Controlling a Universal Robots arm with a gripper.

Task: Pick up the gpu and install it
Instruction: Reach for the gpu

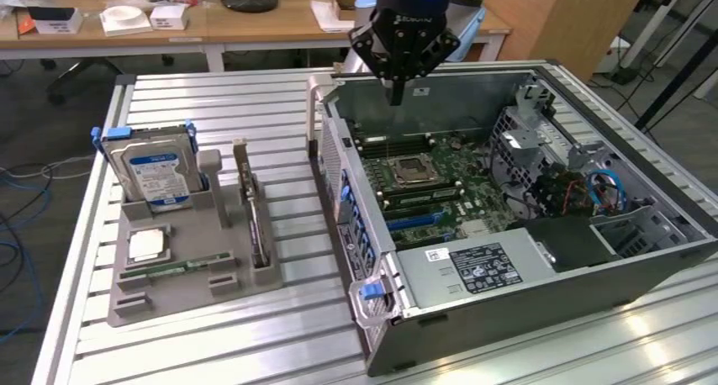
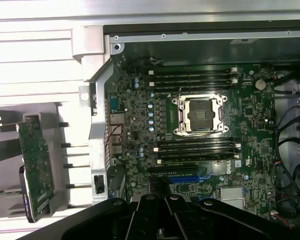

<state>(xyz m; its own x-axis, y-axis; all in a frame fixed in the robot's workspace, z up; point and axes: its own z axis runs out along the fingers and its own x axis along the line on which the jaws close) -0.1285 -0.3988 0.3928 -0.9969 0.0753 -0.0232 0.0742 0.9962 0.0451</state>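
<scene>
**My hand clenched and empty over the open case, the gpu standing in its holder**

My gripper (image 1: 395, 95) hangs above the open computer case (image 1: 472, 318), over the far end of the motherboard (image 1: 438, 187). My fingers are pressed together into one point and hold nothing. In the wrist view, my gripper (image 2: 160, 200) is a dark shape at the picture's edge. Beyond it I see the motherboard (image 2: 140, 125) and its bare processor socket (image 2: 199, 115).

The gpu (image 1: 254, 213) is outside the case and well apart from my hand. It sits in the grey holder (image 1: 180, 305) on the slatted metal table (image 1: 224, 99), on the exterior view's left of the case.

The card stands upright on one long edge in a slot of the holder. Its long axis runs from the far end of the holder to the near end, roughly parallel to the case's side wall. Its broad faces are turned toward the exterior view's left and right.

In the wrist view, the gpu (image 2: 36, 167) shows me its circuit-board face. I cannot tell which end carries the bracket.

The hard drive (image 1: 157, 171), with its blue label, stands in the same holder. It is farther to the exterior view's left than the card.
</scene>
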